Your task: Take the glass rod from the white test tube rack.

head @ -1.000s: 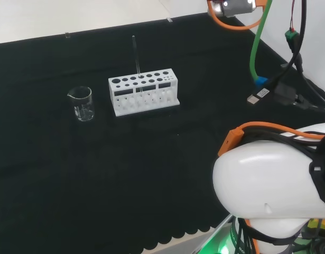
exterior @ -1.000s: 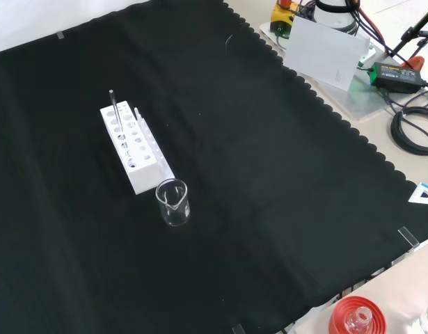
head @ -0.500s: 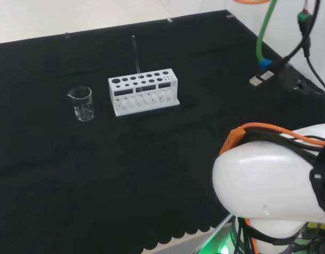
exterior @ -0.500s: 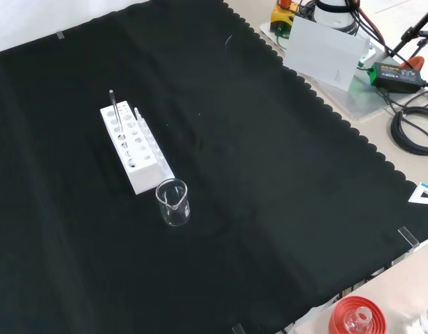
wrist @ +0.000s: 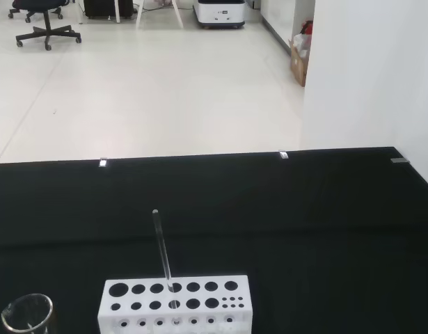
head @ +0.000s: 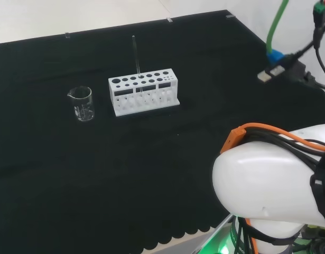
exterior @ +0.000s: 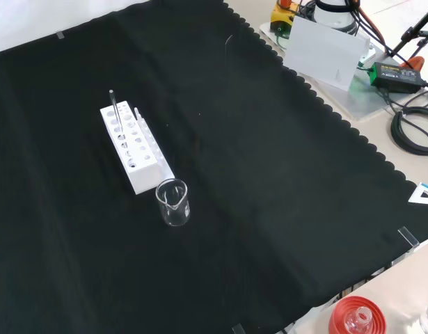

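- White plastic test tube rack [head: 144,94] with rows of round holes sits on the black cloth [head: 151,159] on my feed, well away from the arm's white links [head: 268,185].
- The thin clear glass rod [head: 135,55] is standing in one of the rack's holes, leaning just a touch.
- Small clear glass beaker [head: 82,103] is parked near the rack, to its left in the head view.
- Can't tell what the hand's doing, honestly.
- Front view: beaker just in front of the rack's near end.
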Available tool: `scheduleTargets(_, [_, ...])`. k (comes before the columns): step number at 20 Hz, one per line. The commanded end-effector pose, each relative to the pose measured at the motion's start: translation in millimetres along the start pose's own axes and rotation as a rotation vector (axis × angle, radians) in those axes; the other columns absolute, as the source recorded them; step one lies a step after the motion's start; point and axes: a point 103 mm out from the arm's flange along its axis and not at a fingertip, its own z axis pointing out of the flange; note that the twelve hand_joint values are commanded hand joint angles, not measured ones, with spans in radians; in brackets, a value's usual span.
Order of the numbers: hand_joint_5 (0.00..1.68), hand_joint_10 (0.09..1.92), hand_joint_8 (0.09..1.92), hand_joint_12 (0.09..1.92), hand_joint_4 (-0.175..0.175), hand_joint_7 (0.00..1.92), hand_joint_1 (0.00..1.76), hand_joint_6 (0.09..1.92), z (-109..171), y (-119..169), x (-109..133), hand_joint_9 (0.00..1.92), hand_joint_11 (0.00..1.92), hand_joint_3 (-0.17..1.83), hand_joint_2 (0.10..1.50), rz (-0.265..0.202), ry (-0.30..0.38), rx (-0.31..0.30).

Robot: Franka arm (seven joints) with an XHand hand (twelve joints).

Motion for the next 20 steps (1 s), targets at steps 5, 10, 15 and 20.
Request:
scheduleTargets(5, [0.09,0.98,0.61,1.49,0.048,0.0,0.41,0.09,-27.5,39.4,4.6,0.02,0.01,0.21,0.99,-0.051,-0.002,0.042])
scheduleTargets(10, [0.17,0.97,0.7,1.47,0.031,0.09,0.48,0.09,-25.8,60.0,9.8,0.16,0.11,0.23,0.96,-0.073,-0.007,0.06])
scheduleTargets(15, [0.21,0.94,0.74,1.45,0.022,0.14,0.49,0.09,-13.7,77.7,16.5,0.24,0.15,0.25,0.95,-0.106,-0.004,0.074])
scheduleTargets(20, [0.23,0.93,0.74,1.45,0.019,0.16,0.49,0.09,5.1,100.7,23.6,0.24,0.15,0.25,0.95,-0.136,-0.004,0.104])
